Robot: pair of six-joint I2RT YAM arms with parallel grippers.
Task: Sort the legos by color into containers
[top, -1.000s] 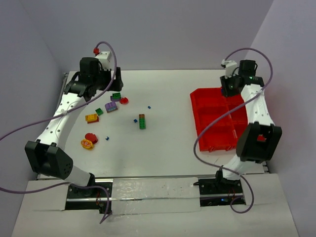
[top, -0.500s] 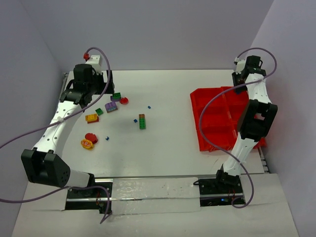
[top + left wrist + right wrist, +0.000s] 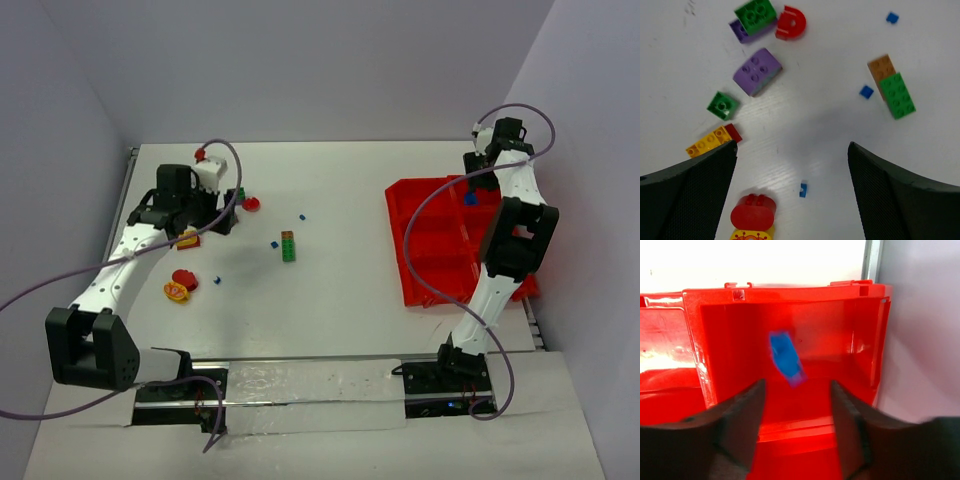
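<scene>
A: status on the lego sort?
B: right fingers are over the tray, at the far corner bin, 1 o'clock of the tray in the top view. They're parted and gripping nothing. Blue brick is past the tips inside that bin, blurred, can't tell if it's landed
A: left side?
B: left fingers are spread wide and empty, over the unsorted legos at 9 o'clock on the bench. Left arm is the near one for all of them, right arm is well apart
A: what does the next pick hinge on?
B: my read from the wrist view: finger gap runs 9-to-3. Purple brick is at 11 from gap centre, near square, sitting skewed. Small green brick is at 10. Yellow-red brick is just beside the 9 o'clock finger, long axis 8-to-2. Orange-green stack is at 2, long axis 11-to-5. Any of them likely needs a wrist twist to square up
A: the rest?
B: green-on-purple pair by the red arch at 12, red round piece at 6, blue bits scattered
A: any labels or print?
B: none readable, stud tops too small to tell
</scene>
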